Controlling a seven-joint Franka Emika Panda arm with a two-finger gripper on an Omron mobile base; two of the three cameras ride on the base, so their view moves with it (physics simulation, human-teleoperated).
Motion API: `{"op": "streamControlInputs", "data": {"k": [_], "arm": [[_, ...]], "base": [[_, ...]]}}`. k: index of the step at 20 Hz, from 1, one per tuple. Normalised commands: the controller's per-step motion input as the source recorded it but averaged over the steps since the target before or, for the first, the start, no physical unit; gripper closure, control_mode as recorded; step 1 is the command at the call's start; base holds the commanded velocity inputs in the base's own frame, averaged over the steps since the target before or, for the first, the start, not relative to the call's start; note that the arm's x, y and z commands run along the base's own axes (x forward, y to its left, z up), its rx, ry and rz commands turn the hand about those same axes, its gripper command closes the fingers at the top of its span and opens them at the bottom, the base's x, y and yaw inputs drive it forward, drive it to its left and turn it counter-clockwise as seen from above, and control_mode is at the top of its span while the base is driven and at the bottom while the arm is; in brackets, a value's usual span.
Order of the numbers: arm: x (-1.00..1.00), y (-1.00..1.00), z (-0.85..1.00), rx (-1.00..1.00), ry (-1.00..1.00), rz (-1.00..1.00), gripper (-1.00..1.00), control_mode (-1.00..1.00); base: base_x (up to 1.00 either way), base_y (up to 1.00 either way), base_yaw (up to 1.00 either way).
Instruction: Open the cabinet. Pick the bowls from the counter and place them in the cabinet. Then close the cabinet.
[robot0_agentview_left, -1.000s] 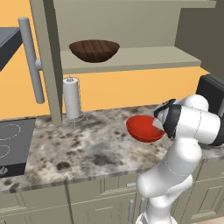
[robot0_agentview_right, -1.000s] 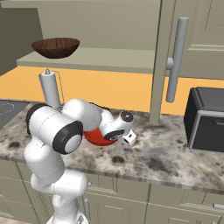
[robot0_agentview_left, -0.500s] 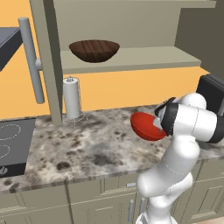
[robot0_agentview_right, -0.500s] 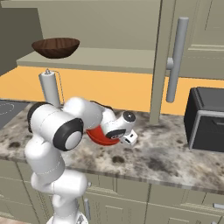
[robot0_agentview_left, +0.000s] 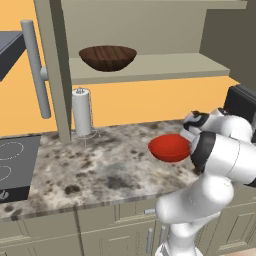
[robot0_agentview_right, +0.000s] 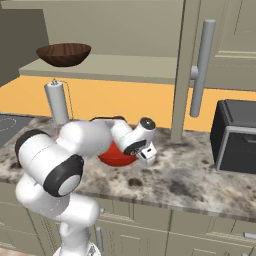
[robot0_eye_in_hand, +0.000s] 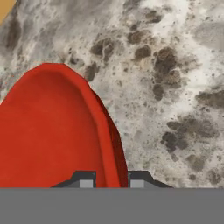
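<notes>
The cabinet (robot0_agentview_left: 150, 30) stands open above and beyond the gripper, both doors swung wide with their bar handles out to either side. That first step looks done. On its shelf (robot0_agentview_left: 165, 67), up and to the left of the gripper in the left base view, sits the brown bowl (robot0_agentview_left: 108, 57), so one of the two bowls is already put away.

The table (robot0_agentview_left: 100, 165) lies under the gripper, and the red bowl (robot0_agentview_left: 170, 147) appears raised a little off it, tilted, though the base views leave that uncertain. Left to do, by this reading: carry the red bowl up to the shelf, set it down near the brown one, then shut both doors.

The gripper (robot0_eye_in_hand: 111, 181) is nearly closed, its two fingertips (robot0_eye_in_hand: 85, 180) pinching the red bowl's rim, one inside the wall and one outside. It holds nothing else and touches nothing else.
</notes>
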Motion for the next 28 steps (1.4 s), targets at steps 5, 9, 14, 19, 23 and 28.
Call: {"op": "streamControlInputs", "data": {"k": [5, 9, 14, 19, 23, 28], "arm": [[-0.57, 0.11, 0.48, 0.00, 0.01, -0.21, 1.00, -1.00], [-0.77, 0.03, 0.37, 0.00, -0.02, -0.35, 1.00, -1.00], [-0.79, 0.05, 0.44, 0.00, -0.03, -0.35, 1.00, -1.00], [-0.63, 0.15, 0.45, 0.00, -0.13, -0.22, 1.00, -1.00], [-0.45, 0.00, 0.53, 0.00, -0.08, -0.13, 1.00, -1.00], [-0.30, 0.00, 0.67, 0.00, -0.04, -0.03, 1.00, -1.00]], "base": [[0.00, 0.00, 0.00], [0.00, 0.00, 0.00], [0.00, 0.00, 0.00], [0.00, 0.00, 0.00], [0.00, 0.00, 0.00], [0.00, 0.00, 0.00]]}}
